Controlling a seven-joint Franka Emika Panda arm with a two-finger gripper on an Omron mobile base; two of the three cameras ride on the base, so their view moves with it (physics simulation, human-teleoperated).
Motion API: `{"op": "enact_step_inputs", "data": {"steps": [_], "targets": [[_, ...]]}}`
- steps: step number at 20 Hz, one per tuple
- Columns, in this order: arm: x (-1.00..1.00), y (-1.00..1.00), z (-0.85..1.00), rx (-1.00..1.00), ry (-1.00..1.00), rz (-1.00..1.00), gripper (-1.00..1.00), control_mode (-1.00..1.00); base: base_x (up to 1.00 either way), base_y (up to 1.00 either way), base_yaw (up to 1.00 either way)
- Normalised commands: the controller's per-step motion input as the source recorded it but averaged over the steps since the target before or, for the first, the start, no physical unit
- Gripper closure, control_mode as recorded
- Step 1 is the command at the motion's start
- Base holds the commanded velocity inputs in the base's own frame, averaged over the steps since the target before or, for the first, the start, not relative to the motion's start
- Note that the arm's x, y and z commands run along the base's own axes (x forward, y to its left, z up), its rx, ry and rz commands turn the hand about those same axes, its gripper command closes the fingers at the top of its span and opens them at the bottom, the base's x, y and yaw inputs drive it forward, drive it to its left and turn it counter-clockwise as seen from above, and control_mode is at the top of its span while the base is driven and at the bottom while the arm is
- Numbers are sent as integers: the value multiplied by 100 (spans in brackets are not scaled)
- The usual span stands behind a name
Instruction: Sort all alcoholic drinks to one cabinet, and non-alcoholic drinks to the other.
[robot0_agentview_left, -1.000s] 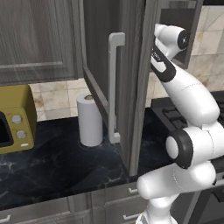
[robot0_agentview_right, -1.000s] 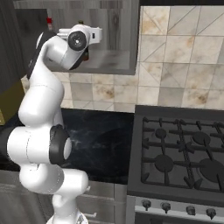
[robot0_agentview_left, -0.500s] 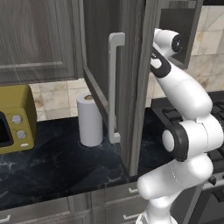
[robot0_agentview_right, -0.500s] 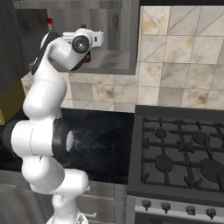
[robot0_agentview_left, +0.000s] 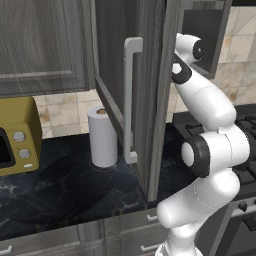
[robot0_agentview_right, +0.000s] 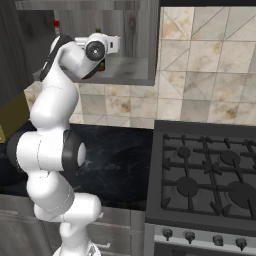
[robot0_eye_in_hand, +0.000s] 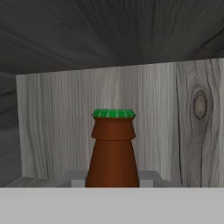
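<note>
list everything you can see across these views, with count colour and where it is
brown bottle: 1, brown with green cap, between the gripper's fingertips inside the cabinet, in the hand view
red-capped bottle: 1, only its red top visible, at the back left of the open cabinet
open upper cabinet: 1, grey wood, above the counter left of the stove
cabinet door: 1, grey with pale handle, swung open
paper towel roll: 1, white, on the counter
microwave: 1, yellow, far left on the counter
counter: 1, black marble
stove: 1, dark, right of the counter
robot arm: 1, white, reaching into the cabinet
gripper: 1, closed on the brown bottle
</note>
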Motion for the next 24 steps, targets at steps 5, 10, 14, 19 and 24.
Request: {"op": "enact_step_inputs", "data": {"steps": [5,10,14,19,24], "targets": [[26,0,-13,-2,0,0,100,-100,0,0,0],[-4,0,-15,-5,0,0,-100,-100,0,0,0],[-5,0,-14,-4,0,0,-100,-100,0,0,0],[-1,0,-1,-2,0,0,-100,-100,0,0,0],[-28,0,0,0,-1,0,-100,-100,0,0,0]]}}
